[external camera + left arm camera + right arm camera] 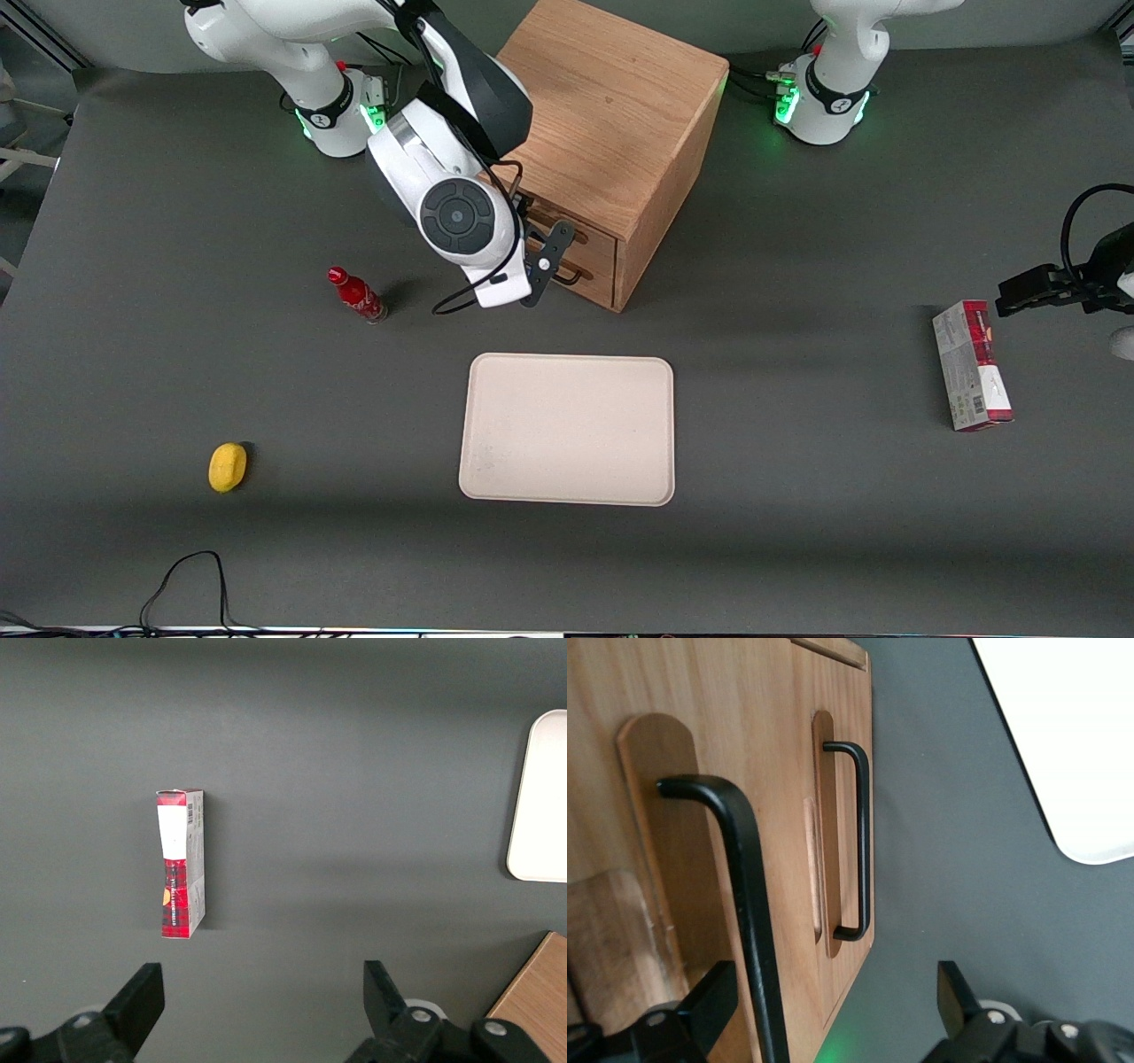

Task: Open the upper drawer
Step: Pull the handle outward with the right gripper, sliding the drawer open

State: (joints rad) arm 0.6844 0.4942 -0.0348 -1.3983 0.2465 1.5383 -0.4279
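Observation:
The oak cabinet (611,115) stands at the back of the table with its two drawers facing the front camera. The upper drawer (673,815) looks shut, its front level with the lower drawer (837,718). Its long black wire handle (749,904) runs between the fingers of my right gripper (833,992), close to one finger (709,1001). The gripper (549,266) is open, right in front of the drawer fronts. The lower drawer's matching handle (862,842) sits nearer the table top, outside the fingers.
A beige tray (567,430) lies on the table nearer the front camera than the cabinet. A red bottle (356,295) stands beside the gripper. A yellow object (228,466) lies toward the working arm's end. A red and white carton (972,365) lies toward the parked arm's end.

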